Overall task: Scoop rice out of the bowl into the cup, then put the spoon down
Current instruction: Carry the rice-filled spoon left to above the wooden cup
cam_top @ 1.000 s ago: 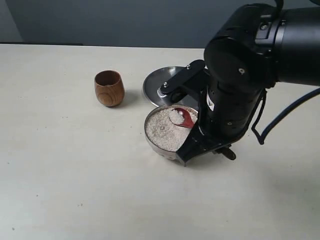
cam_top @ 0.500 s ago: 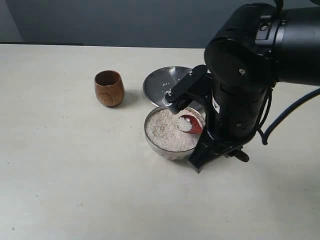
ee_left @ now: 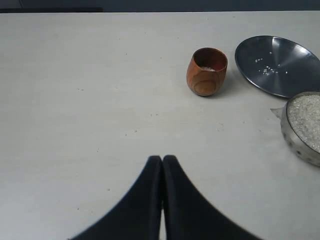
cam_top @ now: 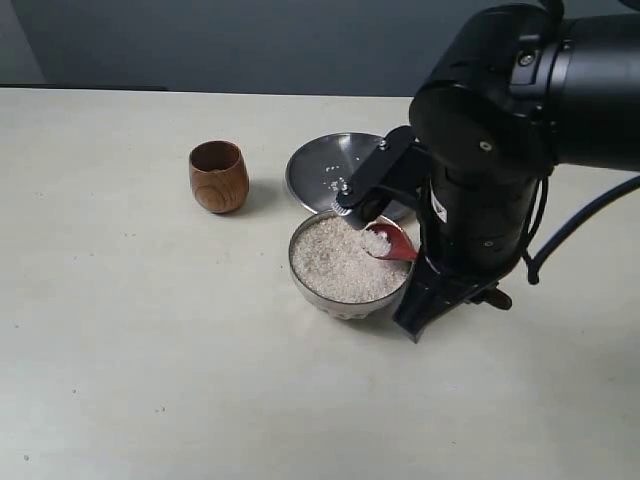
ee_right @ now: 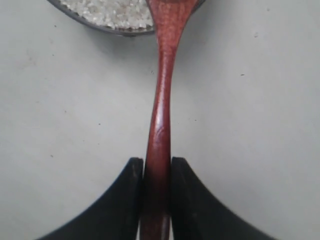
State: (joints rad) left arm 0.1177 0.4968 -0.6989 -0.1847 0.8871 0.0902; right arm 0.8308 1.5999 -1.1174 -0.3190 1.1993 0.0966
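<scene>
The cup [cam_top: 218,176] is standing on the counter [cam_top: 150,350], left of centre in the exterior frame. At centre the bowl [cam_top: 343,302] is sitting full of rice [cam_top: 335,265], and the spoon [cam_top: 392,243] is holding a heap at its right rim — the scooping step, I judge. The right end effector [ee_right: 157,162] is pinching the handle; the left end effector [ee_left: 162,159] is pressed together, empty. The next move is calling for a level carry leftward — then tipping over the cup.

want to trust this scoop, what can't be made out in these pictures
Exterior view: the right gripper hides the spoon handle; only the scoop shows.
Right wrist view: the top edge cuts off the scoop and most of the bowl.
Left wrist view: the right edge cuts the bowl; the cup wall hides how full it is.
</scene>
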